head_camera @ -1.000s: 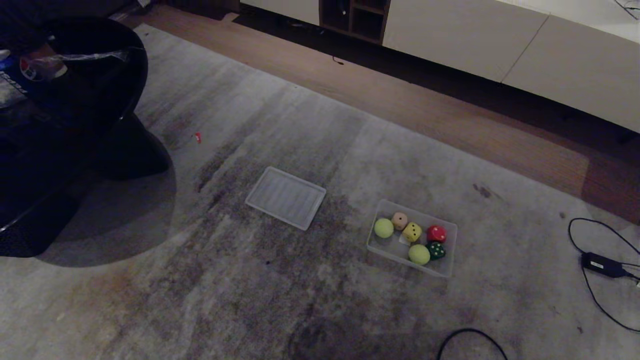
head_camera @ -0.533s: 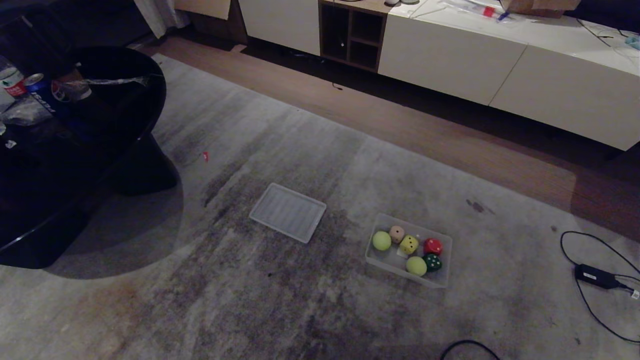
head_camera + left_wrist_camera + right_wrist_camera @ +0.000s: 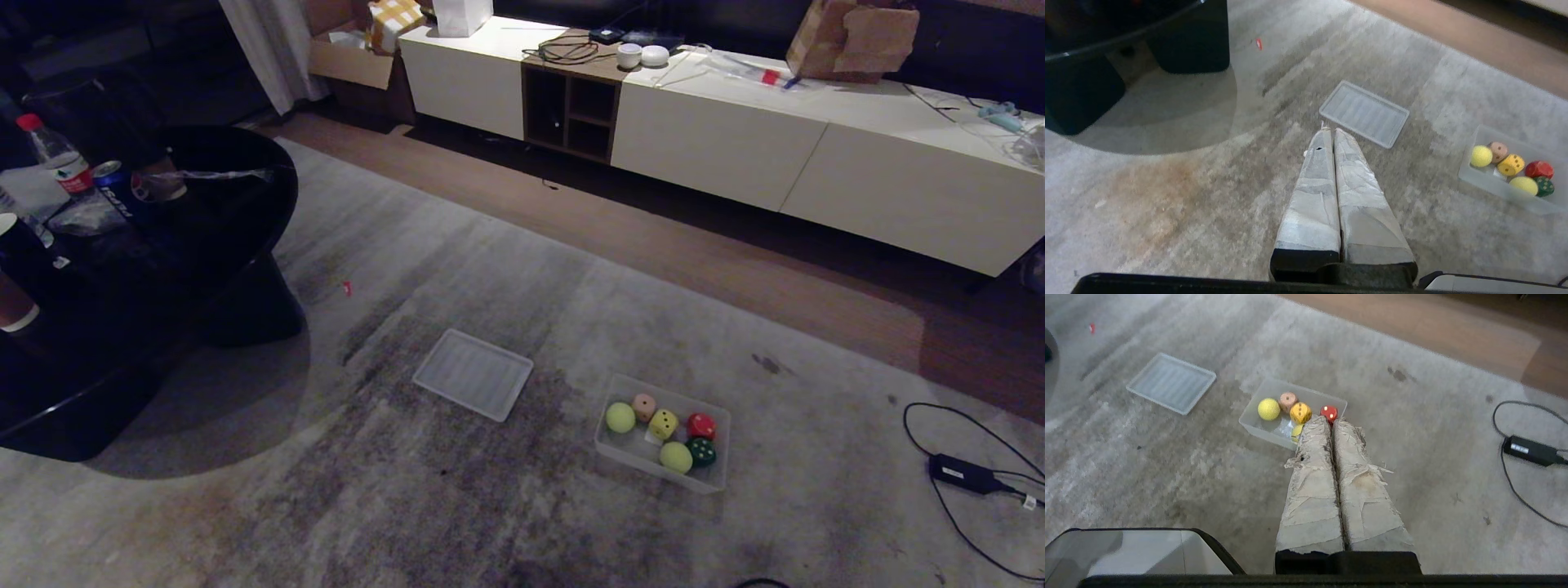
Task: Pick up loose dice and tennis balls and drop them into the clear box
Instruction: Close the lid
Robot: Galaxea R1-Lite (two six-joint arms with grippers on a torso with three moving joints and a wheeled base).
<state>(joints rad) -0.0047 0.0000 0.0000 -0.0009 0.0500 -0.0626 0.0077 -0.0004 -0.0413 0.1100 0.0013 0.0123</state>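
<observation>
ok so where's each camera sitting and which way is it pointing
Head view: high on the robot, facing forward and down over the rug to the clear box and flat lid; none of the robot's body shows.
Left wrist view: behind the left gripper, jaws shut, high above the rug near the lid.
Right wrist view: behind the right gripper, jaws shut, aimed at the box.
Shared: all three show the box and lid.

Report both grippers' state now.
Left gripper: closed, holding nothing, above the grey carpet.
Right gripper: closed, holding nothing.
</observation>
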